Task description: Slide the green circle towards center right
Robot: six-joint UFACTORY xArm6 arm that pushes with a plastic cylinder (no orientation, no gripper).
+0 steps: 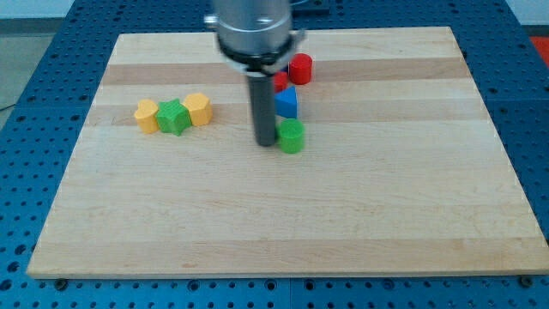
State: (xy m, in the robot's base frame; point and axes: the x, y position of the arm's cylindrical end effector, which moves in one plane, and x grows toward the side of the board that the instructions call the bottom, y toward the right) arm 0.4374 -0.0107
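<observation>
Eight blocks lie on the wooden board point(283, 232). My tip point(265, 142) rests just left of the green circle point(292, 136), touching or nearly so. I carry no jaws, only a rod. The green circle sits slightly above board centre, directly below the blue block point(286, 103). Further up: a partly hidden red block, a partly hidden dark blue block and red cylinder point(300, 68). At left, touching in a row: yellow block point(147, 115), green star point(174, 117), yellow block point(197, 109).

Green circle point(292, 136); blue block point(286, 103); red cylinder point(300, 68).

pale wooden board point(283, 215) lies on a blue perforated table point(34, 51).
</observation>
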